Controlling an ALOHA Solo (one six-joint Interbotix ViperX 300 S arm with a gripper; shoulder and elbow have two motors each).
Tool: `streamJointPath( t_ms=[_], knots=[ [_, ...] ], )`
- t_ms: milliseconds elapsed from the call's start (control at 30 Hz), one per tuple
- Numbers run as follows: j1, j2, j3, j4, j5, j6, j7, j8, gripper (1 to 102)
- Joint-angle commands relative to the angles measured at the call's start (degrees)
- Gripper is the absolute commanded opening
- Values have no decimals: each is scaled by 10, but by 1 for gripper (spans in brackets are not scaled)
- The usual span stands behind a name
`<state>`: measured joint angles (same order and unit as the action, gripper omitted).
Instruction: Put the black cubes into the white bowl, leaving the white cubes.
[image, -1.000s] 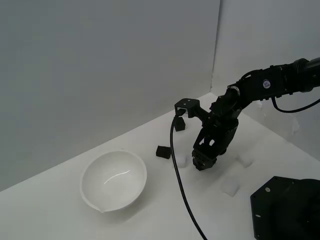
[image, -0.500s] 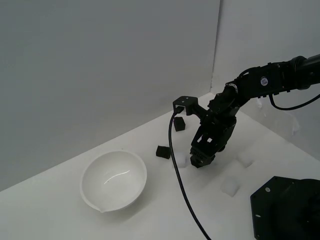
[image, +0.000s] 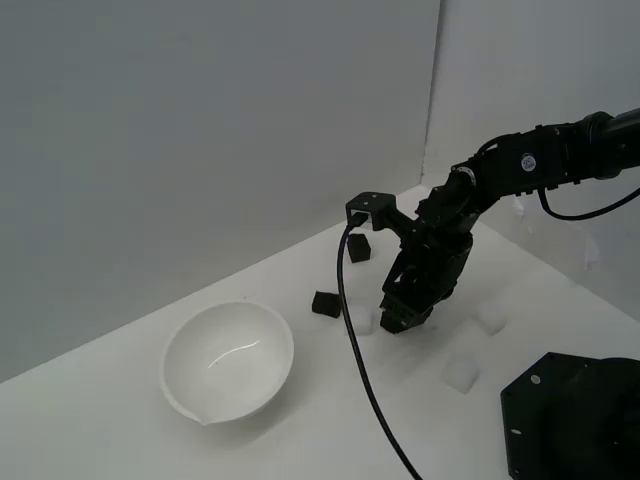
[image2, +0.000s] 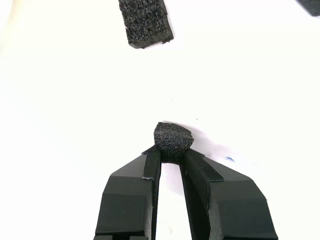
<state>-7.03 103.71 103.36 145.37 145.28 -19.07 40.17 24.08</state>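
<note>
My gripper is shut on a small black cube, pinched between the fingertips just above the white table. A second black cube lies further ahead, and the corner of another dark piece shows at the frame edge. In the exterior view the gripper hangs low near the table's middle, and the held cube cannot be made out against it. Two black cubes lie toward the exterior view's left of it. The white bowl stands further left, with nothing in it.
White cubes lie near the gripper: one beside the cable, one at the exterior view's right, one nearer the front. A black base plate fills the front right corner. A black cable trails across the table.
The gripper has shifted slightly toward the exterior view's left and lifted a little. The bowl and loose cubes have not moved.
</note>
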Motion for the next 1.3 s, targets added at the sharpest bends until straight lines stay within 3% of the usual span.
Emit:
streamJointPath(
  t_ms=[0, 467, 933, 1267],
  knots=[
    [-7, 18, 21, -14, -16, -3, 11, 1, 3],
    [-13, 88, 91, -91, -92, -10, 94, -5, 3],
    [-127, 95, 97, -148, -150, -16, 100, -63, 3],
    [-204, 54, 55, -209, -211, -16, 99, -90, 3]
  ],
)
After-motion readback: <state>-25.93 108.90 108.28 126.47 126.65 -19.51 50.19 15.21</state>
